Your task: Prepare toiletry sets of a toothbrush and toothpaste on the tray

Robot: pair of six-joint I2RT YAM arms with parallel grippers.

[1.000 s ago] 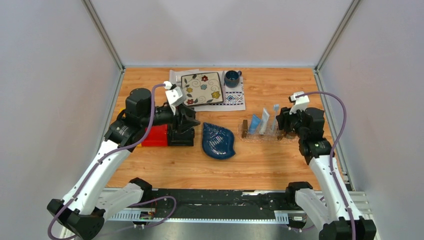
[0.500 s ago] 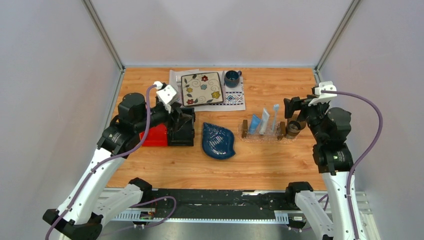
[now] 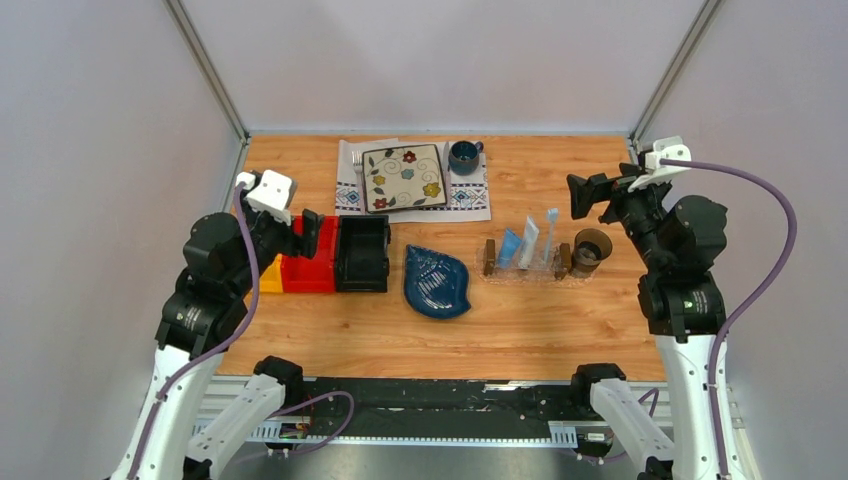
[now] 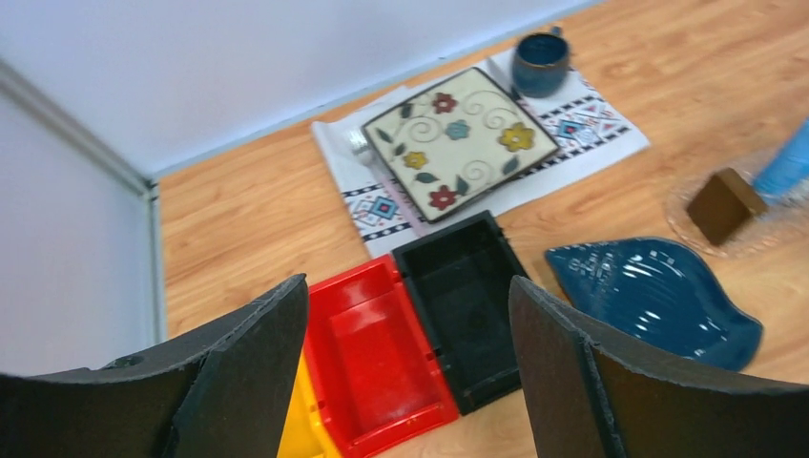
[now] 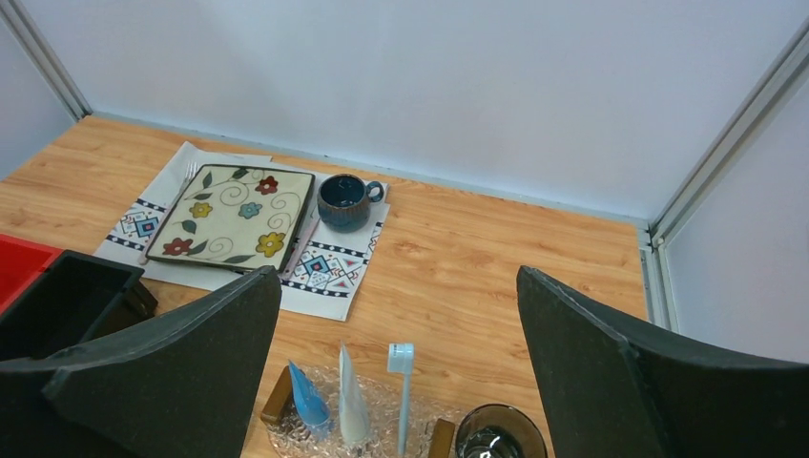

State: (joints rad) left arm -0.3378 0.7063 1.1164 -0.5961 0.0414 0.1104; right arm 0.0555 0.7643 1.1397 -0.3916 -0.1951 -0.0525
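**A:** Wood-grain surface [image 3: 540, 330], largest item, under everything else. Two arms bolted at its near edge. Left fingers [image 3: 308, 232] spread wide and empty, raised over the red bin [image 3: 312, 262]. Right fingers [image 3: 583, 196] likewise spread and empty, raised at the far right, above and behind the glass cup [image 3: 588, 250].

**B:** Next in size?

**A:** Patterned placemat [image 3: 470, 198] at the back, carrying a square floral plate [image 3: 404, 177] and a blue mug [image 3: 463, 156]. Then three bins in a row at left, side by side: yellow bin [image 3: 270, 275], red bin, black bin [image 3: 362, 253]. Dark blue leaf dish [image 3: 437, 282] just right of the black bin.

**B:** And the task's own items?

**A:** Clear tray [image 3: 527, 275] between leaf dish and glass cup, with a brown wooden block [image 3: 489, 256] at each short end. Standing upright inside it, left to right: light blue toothpaste [image 3: 510, 247], white-grey toothpaste [image 3: 528, 242], then toothbrush [image 3: 549, 235], head up, nearest the cup. All three well apart from both pairs of fingers.
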